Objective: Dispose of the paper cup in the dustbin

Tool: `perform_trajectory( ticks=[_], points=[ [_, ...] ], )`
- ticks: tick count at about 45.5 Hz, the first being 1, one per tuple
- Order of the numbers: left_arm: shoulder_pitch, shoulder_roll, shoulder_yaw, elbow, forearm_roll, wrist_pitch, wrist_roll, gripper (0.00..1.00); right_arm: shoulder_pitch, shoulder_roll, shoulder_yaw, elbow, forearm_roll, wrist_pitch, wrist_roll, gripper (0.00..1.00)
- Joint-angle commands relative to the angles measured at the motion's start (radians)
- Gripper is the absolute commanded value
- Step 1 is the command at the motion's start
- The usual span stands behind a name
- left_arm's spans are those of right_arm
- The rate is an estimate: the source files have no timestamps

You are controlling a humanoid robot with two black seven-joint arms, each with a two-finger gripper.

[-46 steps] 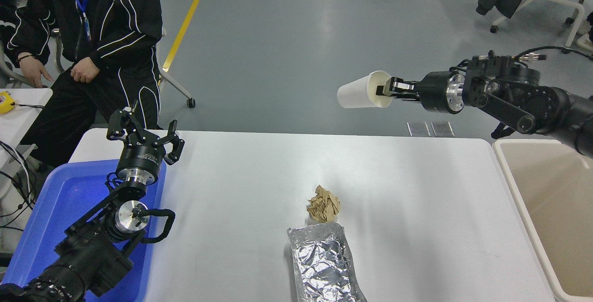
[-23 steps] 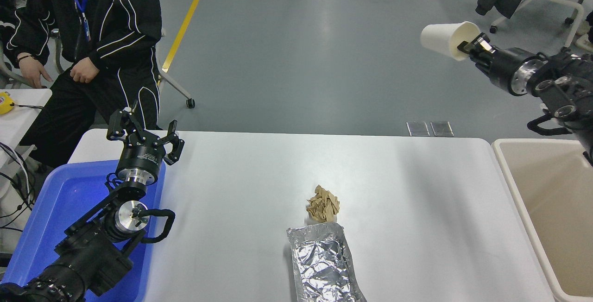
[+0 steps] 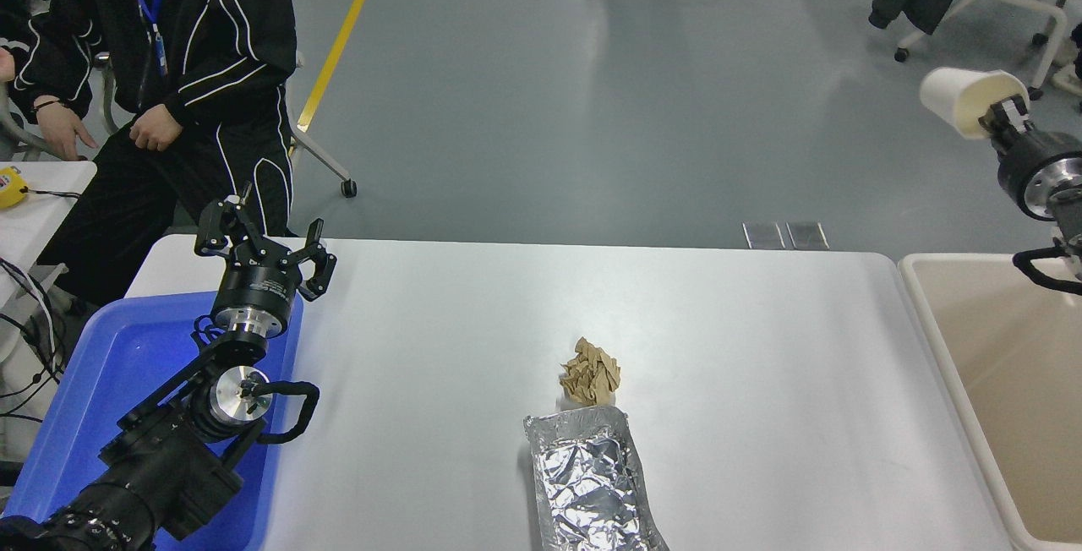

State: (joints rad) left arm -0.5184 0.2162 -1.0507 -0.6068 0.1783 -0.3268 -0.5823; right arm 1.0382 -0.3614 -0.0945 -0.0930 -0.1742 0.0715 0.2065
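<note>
The right pincer (image 3: pixel 1002 116), its arm mostly cut off at the right edge, pinches the paper cup (image 3: pixel 964 99) by its rim, high above the dustbin (image 3: pixel 934 340), itself partly out of view. The left pincer (image 3: pixel 262 247) sits spread over the blue tray (image 3: pixel 101 382). A brown paper wad (image 3: pixel 590 380) and foil tray (image 3: pixel 592 483) lie on the counter (image 3: pixel 761 382).

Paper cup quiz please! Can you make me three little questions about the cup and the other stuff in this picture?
1. True or false: the paper cup stands on the white table.
2. Which end effector holds the cup: A) left end effector, B) right end effector?
3. Fill in: the crumpled brown paper wad lies just beyond the silver ____ tray.

Key: 1. False, it is held in the air, beyond the beige dustbin. 2. B; the left one is parked over the blue tray. 3. foil.
</note>
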Motion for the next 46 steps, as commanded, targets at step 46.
perform_trajectory(
  ticks=[46],
  points=[
    [0.0, 0.0, 0.0, 0.001, 0.0, 0.0, -0.001, 1.0, -0.432, -0.048, 0.17, 0.006, 0.039, -0.127, -0.193, 0.0]
  ],
)
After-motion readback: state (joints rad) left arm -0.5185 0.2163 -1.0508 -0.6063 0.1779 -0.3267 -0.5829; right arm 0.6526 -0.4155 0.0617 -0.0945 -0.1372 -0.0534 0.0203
